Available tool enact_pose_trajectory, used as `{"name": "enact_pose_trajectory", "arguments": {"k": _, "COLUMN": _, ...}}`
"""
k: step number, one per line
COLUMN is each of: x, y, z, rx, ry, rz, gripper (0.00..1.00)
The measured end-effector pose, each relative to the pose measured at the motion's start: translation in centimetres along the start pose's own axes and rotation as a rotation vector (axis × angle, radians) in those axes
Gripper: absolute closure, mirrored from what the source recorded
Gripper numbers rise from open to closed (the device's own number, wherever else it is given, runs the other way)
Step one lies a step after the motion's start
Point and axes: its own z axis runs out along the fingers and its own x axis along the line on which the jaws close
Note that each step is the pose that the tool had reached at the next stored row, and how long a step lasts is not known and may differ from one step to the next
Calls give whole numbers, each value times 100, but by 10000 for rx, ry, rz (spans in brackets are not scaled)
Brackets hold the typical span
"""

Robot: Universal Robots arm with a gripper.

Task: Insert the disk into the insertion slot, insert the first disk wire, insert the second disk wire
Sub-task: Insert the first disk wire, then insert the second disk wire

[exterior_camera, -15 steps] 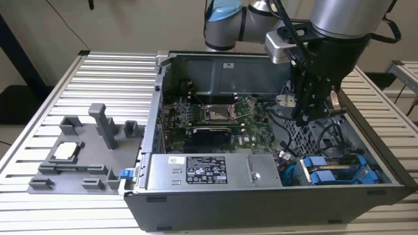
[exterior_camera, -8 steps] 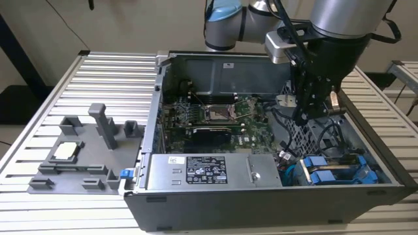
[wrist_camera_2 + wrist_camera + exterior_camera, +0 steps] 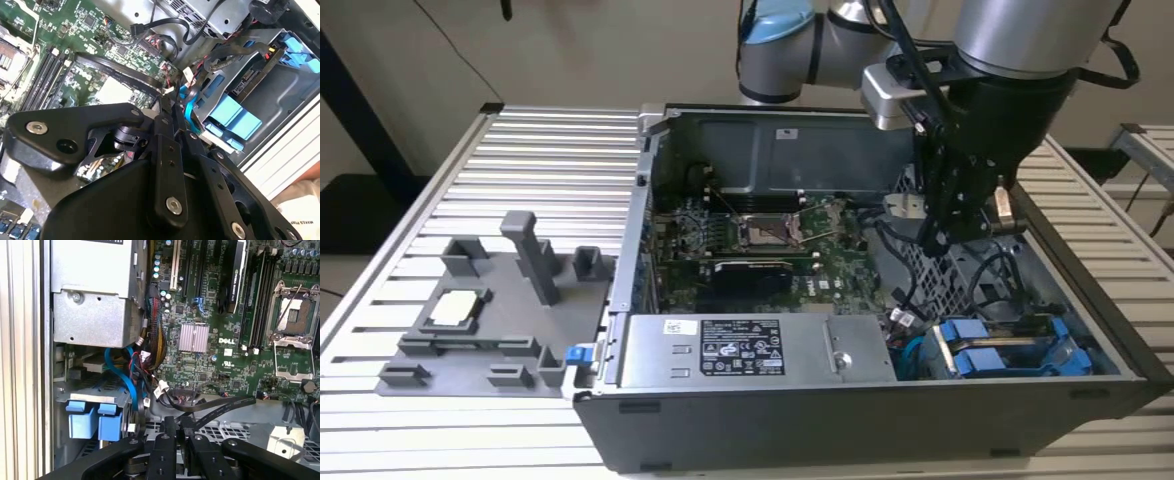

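Computer case (image 3: 854,420), side open, on a slatted table (image 3: 534,150) in the exterior view: the arm reaches inside, the gripper (image 3: 937,243) hangs over tangled wiring, and the disk (image 3: 987,358) sits low at the exterior view's right. In the second wrist view you see its blue frame seated in the insertion slot (image 3: 272,92), and the fingers (image 3: 166,125) drawn together, possibly pinching a wire. In the first wrist view a black flat cable (image 3: 225,407) lies loose, so both wire steps look undone.
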Motion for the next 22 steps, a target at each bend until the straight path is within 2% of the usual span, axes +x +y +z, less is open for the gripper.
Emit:
{"name": "enact_pose_trajectory", "arguments": {"k": 9, "x": 18, "y": -6, "z": 0, "rx": -21, "ry": 25, "rz": -1, "gripper": 84}}
{"name": "enact_pose_trajectory", "arguments": {"k": 20, "x": 264, "y": -112, "z": 10, "rx": -275, "ry": -8, "rz": 5, "gripper": 84}}
{"name": "enact_pose_trajectory", "arguments": {"k": 22, "x": 290, "y": -142, "z": 12, "rx": -384, "ry": -17, "rz": 7, "gripper": 84}}
